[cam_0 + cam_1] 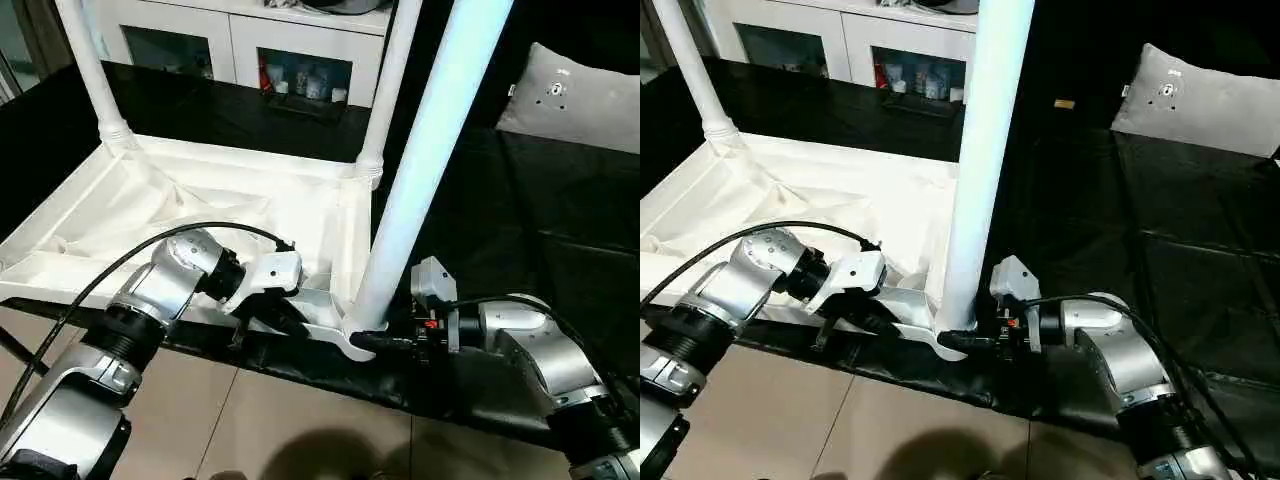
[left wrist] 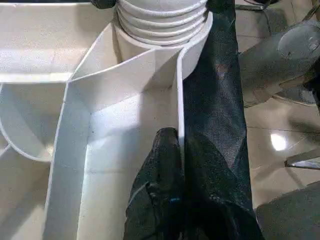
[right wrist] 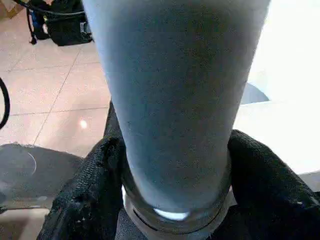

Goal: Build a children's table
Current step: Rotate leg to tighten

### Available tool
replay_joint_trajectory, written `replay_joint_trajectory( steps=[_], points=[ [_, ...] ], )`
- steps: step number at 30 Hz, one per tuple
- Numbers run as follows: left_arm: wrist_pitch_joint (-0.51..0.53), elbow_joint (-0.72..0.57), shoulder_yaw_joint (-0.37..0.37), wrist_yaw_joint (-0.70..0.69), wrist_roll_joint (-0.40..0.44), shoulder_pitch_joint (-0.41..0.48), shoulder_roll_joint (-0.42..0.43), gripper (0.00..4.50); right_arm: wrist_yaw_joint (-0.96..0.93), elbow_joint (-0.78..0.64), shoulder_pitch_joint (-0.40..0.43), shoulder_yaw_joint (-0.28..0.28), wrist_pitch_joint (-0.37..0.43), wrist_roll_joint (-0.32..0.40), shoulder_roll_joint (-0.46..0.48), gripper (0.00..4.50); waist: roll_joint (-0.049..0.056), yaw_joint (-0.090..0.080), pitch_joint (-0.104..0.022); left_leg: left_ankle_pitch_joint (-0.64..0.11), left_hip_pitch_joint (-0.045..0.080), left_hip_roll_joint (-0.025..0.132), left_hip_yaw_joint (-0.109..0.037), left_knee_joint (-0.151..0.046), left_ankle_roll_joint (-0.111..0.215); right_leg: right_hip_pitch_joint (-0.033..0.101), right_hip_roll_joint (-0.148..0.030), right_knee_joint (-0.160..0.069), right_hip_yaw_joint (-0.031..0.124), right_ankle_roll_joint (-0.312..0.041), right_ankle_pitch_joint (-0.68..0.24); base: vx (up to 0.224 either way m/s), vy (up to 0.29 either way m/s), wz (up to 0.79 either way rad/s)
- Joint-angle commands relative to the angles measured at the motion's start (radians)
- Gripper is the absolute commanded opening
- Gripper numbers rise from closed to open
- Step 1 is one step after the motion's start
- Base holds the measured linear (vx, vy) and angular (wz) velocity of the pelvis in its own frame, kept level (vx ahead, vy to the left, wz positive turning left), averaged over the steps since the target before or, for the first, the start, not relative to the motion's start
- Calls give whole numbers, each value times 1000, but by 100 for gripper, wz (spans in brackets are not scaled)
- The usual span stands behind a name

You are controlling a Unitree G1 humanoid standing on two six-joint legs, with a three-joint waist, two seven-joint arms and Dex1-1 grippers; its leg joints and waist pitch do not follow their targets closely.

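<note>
Right gripper (image 3: 175,165) clamps the long white tapered tubular leg (image 1: 420,170), upright at frame centre; left gripper (image 2: 179,150) pinches the white ribbed plastic top's (image 1: 200,200) side wall.

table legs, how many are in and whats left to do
Two far legs already stand in the upturned top. The right hand grips the near leg at its socket, the left hand pinches the rim. The fourth corner is out of sight.
</note>
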Motion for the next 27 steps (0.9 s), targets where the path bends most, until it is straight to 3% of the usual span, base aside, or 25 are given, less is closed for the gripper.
replay_joint_trajectory(
  steps=[1,4,6,8,10,11,16,19,20,21,27],
  points=[
    [0,-51,-12,-31,-30,-3,-34,0,-14,-24,6,-9,43,20,9,268,-1,-5,-81,-37,-9,9,19,-61,73,78,-57,-47,39,-264,-52,0,0,0],
    [86,-78,10,45,-33,12,-55,0,-90,-70,34,-21,121,48,52,268,-2,-3,-80,-35,-7,11,19,-62,70,76,-58,-47,39,-260,-62,0,0,0],
    [163,-98,37,132,-33,22,-85,0,-219,-85,38,-30,164,24,118,267,4,-6,-74,-69,-7,9,18,-65,47,74,-58,-55,39,-245,-126,0,0,0],
    [218,-106,59,199,-36,23,-117,0,-321,-75,31,-43,178,1,172,267,5,-12,-72,-106,-9,3,14,-70,11,77,-60,-67,36,-197,-258,0,0,0],
    [254,-111,73,248,-35,22,-143,0,-401,-72,25,-60,201,-7,218,267,3,-22,-71,-109,-11,2,15,-71,-3,75,-58,-72,37,-177,-290,0,0,0],
    [283,-114,84,292,-30,21,-164,0,-462,-69,19,-77,222,-8,256,267,1,-35,-73,-107,-14,0,12,-71,-8,78,-55,-73,36,-162,-301,0,0,0],
    [423,-152,138,572,-3,22,-326,0,-769,-14,-24,-112,275,-101,401,267,3,-57,-75,-84,-16,-5,14,-64,1,73,-50,-74,37,-187,-252,0,0,0],
    [434,-153,147,632,5,20,-362,0,-794,4,-33,-121,257,-117,413,267,3,-53,-78,-73,-16,-6,15,-63,26,76,-48,-74,38,-188,-210,0,0,0],
    [433,-153,148,636,7,19,-365,0,-795,5,-33,-122,252,-117,413,267,3,-52,-78,-71,-15,-5,15,-63,31,75,-48,-73,39,-189,-196,0,0,0],
    [431,-153,149,648,10,19,-372,0,-797,7,-33,-125,238,-118,415,323,5,-50,-78,-67,-15,-5,16,-63,41,75,-48,-72,38,-196,-177,0,0,0],
    [397,-150,145,661,31,20,-341,0,-796,-3,-21,-136,170,-143,395,357,8,-49,-77,-84,-14,-4,15,-64,49,76,-49,-72,38,-203,-175,0,0,0]
  ],
)
